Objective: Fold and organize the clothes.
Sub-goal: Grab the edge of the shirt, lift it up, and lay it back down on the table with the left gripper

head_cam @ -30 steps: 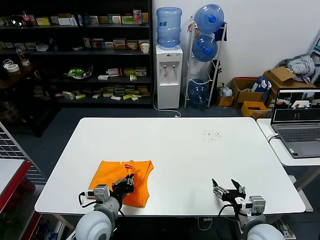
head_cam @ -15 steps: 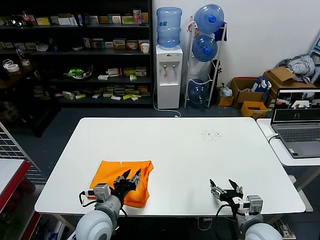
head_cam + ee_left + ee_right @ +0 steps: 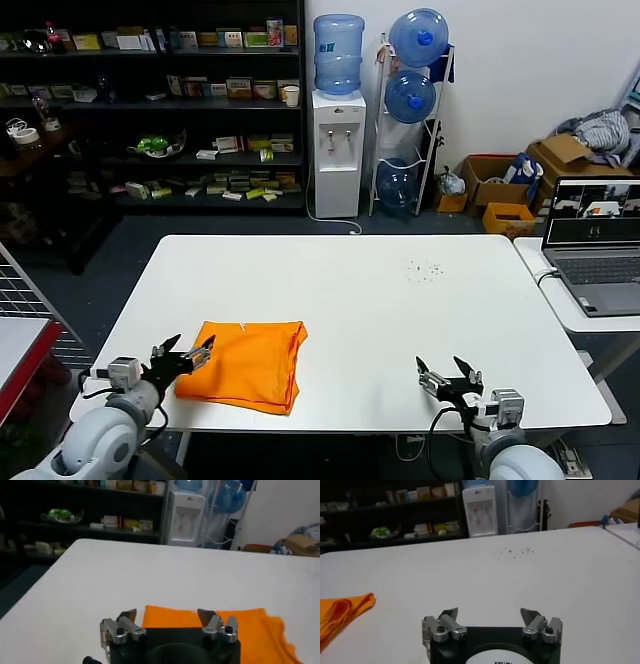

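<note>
The soft bright orange T-shirt [image 3: 245,364] lies folded compactly at lower left of the white surface [image 3: 400,310], seemingly finished, with left pincer [image 3: 183,357] and right pincer [image 3: 446,378] both wide and empty.

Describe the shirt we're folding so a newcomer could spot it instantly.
Start at the big white table in front of the robot and look to its near-left part. The folded T-shirt lies flat there, just beside the open left gripper. It is the only bright orange thing on the table.

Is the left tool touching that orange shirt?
It seems so. In the head view the open left tool sits at the orange shirt's left edge, with no white table showing between them.
</note>
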Tool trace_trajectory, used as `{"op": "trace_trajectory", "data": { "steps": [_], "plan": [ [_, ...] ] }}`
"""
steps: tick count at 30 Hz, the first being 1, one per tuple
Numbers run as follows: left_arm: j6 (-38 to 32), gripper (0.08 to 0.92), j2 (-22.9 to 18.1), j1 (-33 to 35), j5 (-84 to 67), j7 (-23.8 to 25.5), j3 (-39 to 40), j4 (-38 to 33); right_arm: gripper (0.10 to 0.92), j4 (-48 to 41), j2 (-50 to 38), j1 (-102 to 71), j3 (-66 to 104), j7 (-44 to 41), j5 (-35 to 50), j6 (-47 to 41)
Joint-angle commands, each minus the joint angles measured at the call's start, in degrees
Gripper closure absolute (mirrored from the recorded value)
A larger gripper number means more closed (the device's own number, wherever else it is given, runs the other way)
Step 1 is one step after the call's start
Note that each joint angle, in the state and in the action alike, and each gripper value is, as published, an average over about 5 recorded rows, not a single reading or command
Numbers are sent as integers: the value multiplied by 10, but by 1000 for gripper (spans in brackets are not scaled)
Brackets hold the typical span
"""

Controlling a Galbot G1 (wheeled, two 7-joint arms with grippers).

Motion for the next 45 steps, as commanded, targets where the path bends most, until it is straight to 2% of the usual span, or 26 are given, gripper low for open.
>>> {"op": "trace_trajectory", "data": {
  "steps": [1, 9, 29, 32, 45],
  "plan": [
    [-59, 177, 73, 10, -30, 135, -14, 104, 203, 4, -4, -6, 6, -1, 1, 1],
    [-35, 177, 41, -2, -63, 98, 4, 75, 203, 5, -5, -11, 9, 1, 1, 0],
    [-27, 180, 3, -25, -17, 57, 47, 93, 203, 5, -5, -11, 7, 5, 1, -2],
    [-27, 222, -1, -27, -9, 52, 52, 95, 203, 5, -5, -12, 8, 5, 1, -2],
    [-29, 597, -16, -25, -2, 44, 55, 91, 203, 5, -4, -13, 8, 6, 0, -2]
  ]
}}
